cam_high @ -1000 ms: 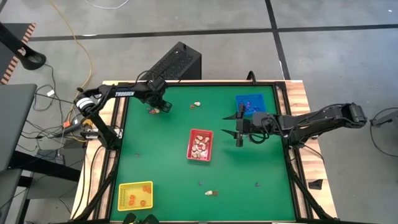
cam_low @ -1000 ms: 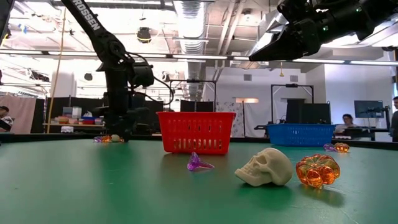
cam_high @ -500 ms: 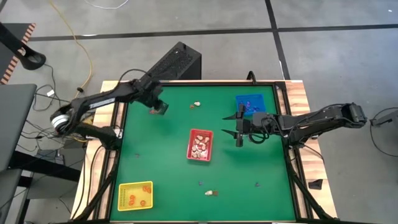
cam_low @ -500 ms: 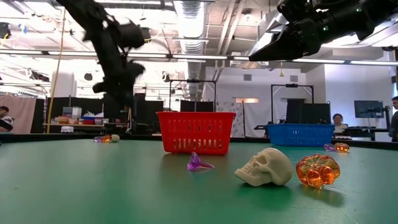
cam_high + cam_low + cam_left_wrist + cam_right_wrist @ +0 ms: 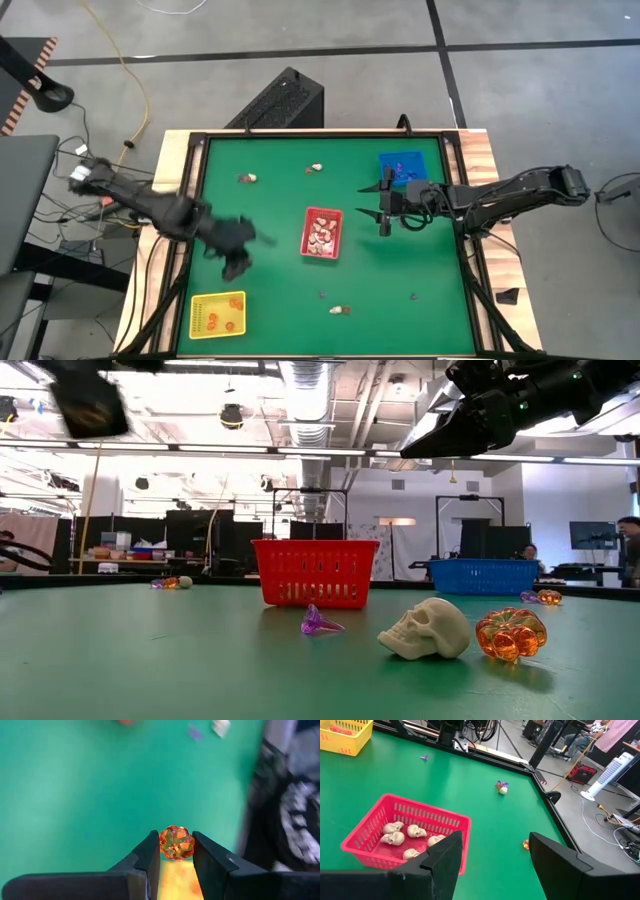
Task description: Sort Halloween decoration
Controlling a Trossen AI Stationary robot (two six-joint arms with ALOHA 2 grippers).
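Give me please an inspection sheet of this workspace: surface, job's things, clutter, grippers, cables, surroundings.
Surface: green mat in a wood-edged table.
Job's things: skulls in the red tray; orange pieces in the yellow tray; blue tray at the far right. Loose on the mat: a skull, pumpkin and purple piece near the front; more at the far edge.
Clutter: nothing seen.
Grippers: left gripper shut on an orange pumpkin, above the mat near the yellow tray; right gripper open, empty, beside the red tray.
Cables: yellow cable on the floor.
Surroundings: workshop, a person behind.
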